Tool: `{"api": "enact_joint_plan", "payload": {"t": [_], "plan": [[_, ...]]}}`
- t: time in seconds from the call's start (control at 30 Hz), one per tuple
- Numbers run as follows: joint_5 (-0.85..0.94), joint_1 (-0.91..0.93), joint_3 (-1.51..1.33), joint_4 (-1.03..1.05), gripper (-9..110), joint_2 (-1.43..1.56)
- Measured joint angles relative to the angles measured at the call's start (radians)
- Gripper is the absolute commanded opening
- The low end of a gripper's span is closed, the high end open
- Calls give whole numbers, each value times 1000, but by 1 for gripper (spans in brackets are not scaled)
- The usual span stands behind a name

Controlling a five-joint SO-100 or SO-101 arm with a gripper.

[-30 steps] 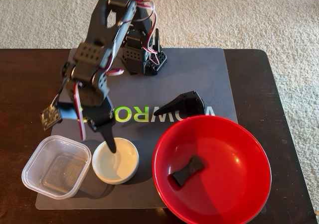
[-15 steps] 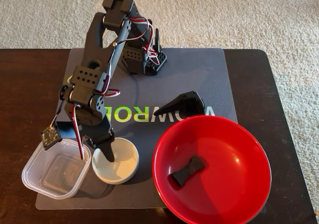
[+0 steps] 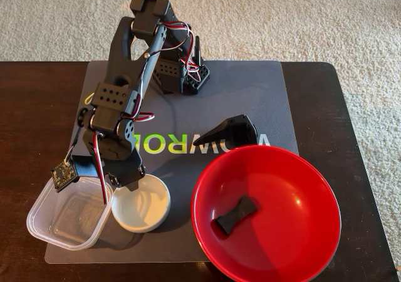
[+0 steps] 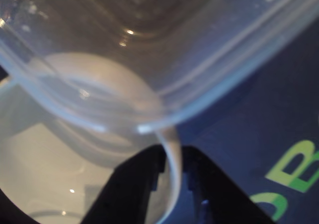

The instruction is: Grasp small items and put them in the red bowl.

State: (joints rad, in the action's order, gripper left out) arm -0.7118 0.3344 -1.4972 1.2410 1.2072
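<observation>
In the fixed view the small round white dish [image 3: 143, 212] sits beside the clear square tub [image 3: 62, 216] at the front left of the mat. My gripper [image 3: 130, 180] is down at the dish's far left rim. In the wrist view the gripper [image 4: 173, 159] has one black finger on each side of the white dish's rim [image 4: 172, 184], closed tight on it, and the tub [image 4: 164, 40] fills the top. The red bowl [image 3: 282, 232] at the front right holds a black bowtie piece [image 3: 237, 214]. A black wedge [image 3: 229, 131] lies behind the bowl. A yellow clip [image 3: 88, 98] peeks out behind the arm.
A grey mat [image 3: 250, 88] with green lettering covers the dark wooden table [image 3: 25, 119], and the arm's base [image 3: 185, 75] stands at the mat's back edge. The tub's corner touches or overlaps the dish's rim. Beige carpet [image 3: 301, 19] lies beyond the table.
The arm has come down and toward the front left. The gripper went from inside the dish to its rim and closed there. The dish has shifted slightly left toward the tub.
</observation>
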Motion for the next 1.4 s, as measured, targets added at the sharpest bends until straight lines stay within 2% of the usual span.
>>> {"api": "enact_joint_plan", "payload": {"t": [0.33, 0.5, 0.73, 1.07, 1.2, 1.4], "plan": [[-81, -63, -229, 15, 0, 420], [-81, -120, -235, 15, 0, 624], [-54, -308, -107, 17, 0, 698], [40, -664, 244, 17, 0, 316], [94, -735, 282, 17, 0, 141], [121, -746, 298, 15, 0, -49]]}}
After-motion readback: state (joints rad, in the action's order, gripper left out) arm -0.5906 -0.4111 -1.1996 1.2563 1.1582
